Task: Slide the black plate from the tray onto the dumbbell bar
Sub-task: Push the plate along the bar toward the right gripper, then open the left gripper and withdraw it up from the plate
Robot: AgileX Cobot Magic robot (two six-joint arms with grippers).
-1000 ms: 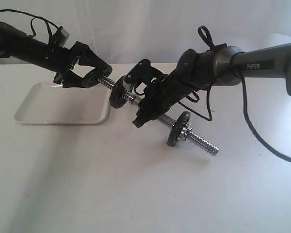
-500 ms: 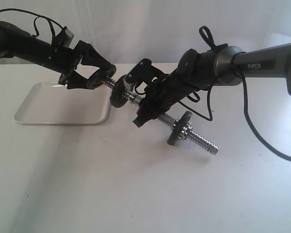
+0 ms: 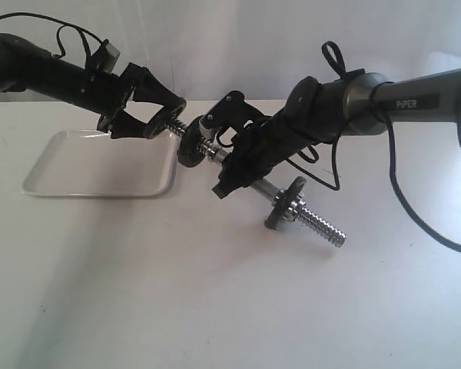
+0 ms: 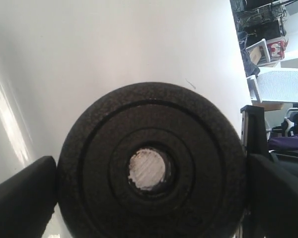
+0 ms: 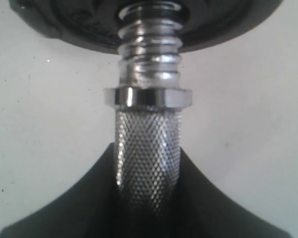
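Since a second ago the left gripper [image 3: 158, 120] has lifted a little and edged toward the right arm, and the bar's near end has risen with it. We count two arms, one tray, one bar and three black discs. The black plate [image 4: 198, 148] is off the tray [image 3: 84, 165]. It is pinched at its rim between the left fingers [image 4: 20, 198], with the jaws set wide around it. In the left wrist view we see the ridged silver end of the dumbbell bar [image 5: 148, 148] inside the plate's centre hole, so the plate sits on the threaded end. Just beside it on the bar is a second black disc [image 3: 190, 146]. A third disc [image 3: 292, 201] sits near the far end, with a bare threaded tip beyond it. The right gripper [image 3: 226, 158] is clamped narrow on the knurled middle and holds the bar tilted, its left end higher. One collar nut [image 5: 148, 96] shows in the right wrist view, between the knurling and the thread. We cannot tell whether the low end touches the white table [image 3: 215, 307]. The tray lies flat under the left arm.
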